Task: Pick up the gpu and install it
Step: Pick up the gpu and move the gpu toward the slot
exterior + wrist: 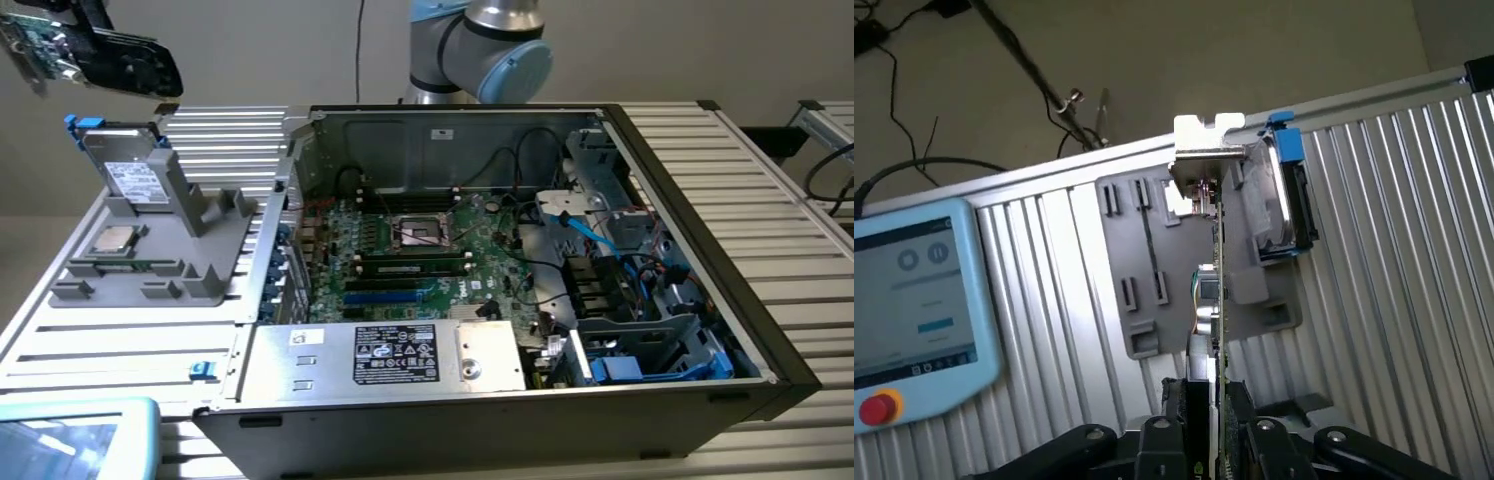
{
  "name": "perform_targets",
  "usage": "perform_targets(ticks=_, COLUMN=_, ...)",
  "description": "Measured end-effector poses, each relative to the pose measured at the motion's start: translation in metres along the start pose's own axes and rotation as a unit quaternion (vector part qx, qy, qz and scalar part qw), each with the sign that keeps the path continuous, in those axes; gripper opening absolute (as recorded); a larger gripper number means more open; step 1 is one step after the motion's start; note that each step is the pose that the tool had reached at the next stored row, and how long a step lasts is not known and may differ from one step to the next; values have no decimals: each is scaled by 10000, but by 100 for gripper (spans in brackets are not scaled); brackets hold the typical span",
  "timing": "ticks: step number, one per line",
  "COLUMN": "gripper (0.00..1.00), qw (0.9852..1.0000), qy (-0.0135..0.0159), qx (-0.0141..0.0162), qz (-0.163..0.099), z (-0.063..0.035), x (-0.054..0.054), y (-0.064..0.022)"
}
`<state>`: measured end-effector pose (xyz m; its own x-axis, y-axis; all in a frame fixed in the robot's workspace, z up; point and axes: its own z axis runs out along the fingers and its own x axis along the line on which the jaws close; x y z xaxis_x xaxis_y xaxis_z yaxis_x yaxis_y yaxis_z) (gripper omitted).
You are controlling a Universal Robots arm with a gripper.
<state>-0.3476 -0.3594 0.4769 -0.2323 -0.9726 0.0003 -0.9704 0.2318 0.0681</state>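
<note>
Fingers (1189,415) clenched on the gpu (1216,290), which stands edge-on between them.

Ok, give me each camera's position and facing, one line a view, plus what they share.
Exterior view: raised, off the arm, looking down on the open computer case on the slatted table; an arm joint shows beyond the case.
Wrist view: on the wrist, looking down past the gripper, shut on the gpu, to the grey holder.
Shared: gpu, grey holder, hard drive, teach pendant.
</note>
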Motion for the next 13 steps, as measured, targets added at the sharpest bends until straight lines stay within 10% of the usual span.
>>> perform_targets(ticks=13, gripper=27, qw=9958, qy=58, qx=5, qz=-914, z=-1, x=-4, y=-15)
